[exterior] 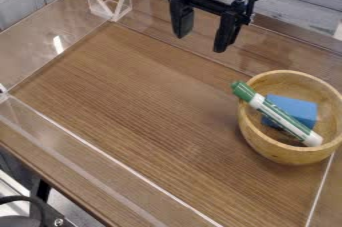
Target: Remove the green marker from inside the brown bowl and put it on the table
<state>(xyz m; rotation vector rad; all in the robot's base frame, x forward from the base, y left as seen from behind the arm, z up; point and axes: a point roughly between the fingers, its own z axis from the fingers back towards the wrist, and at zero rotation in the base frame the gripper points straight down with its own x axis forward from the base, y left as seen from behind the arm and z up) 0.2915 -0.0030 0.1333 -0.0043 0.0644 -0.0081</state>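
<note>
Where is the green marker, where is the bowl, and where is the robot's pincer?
green marker (277, 113): camera view, middle of its white body.
brown bowl (270, 146): camera view, front outer wall.
pincer (201, 26): camera view, gap between its open fingertips.

Desk (147, 91) was brown wood-grain board, grain running lengthwise, surface glossy with pale reflections. Low clear plastic walls (80, 141) ran along its edges; folded clear piece stood at far left corner. Only one thing sat directly on desk: round tan wooden bowl (254, 131) with thick rim, at right side, near right wall. Bowl stood upright, flat on board. Dark stand parts showed below near-left edge.
</note>
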